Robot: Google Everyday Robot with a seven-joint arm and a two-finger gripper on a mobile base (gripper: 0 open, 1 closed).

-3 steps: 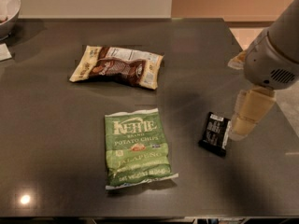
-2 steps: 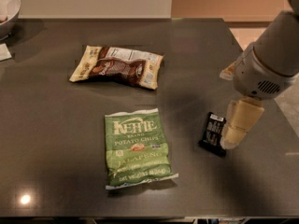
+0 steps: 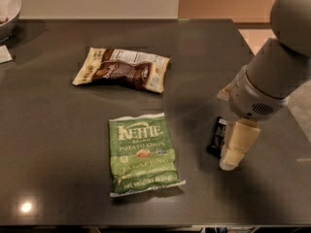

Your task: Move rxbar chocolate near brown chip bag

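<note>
The rxbar chocolate (image 3: 216, 134), on the right beside the gripper (image 3: 229, 161) (open), is judged light and flat, best held by its long edges.

Small black rxbar chocolate (image 3: 216, 137) lies flat just beside the lowered gripper (image 3: 231, 155), on its left. Crumpled brown chip bag (image 3: 124, 70) lies well apart, farther left and back.

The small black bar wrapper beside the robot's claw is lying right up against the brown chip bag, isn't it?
No. The small flat black rxbar chocolate wrapper is beside the gripper, but it lies well apart from the brown chip bag, to the right of the green Kettle chip bag, as the camera view shows.
</note>
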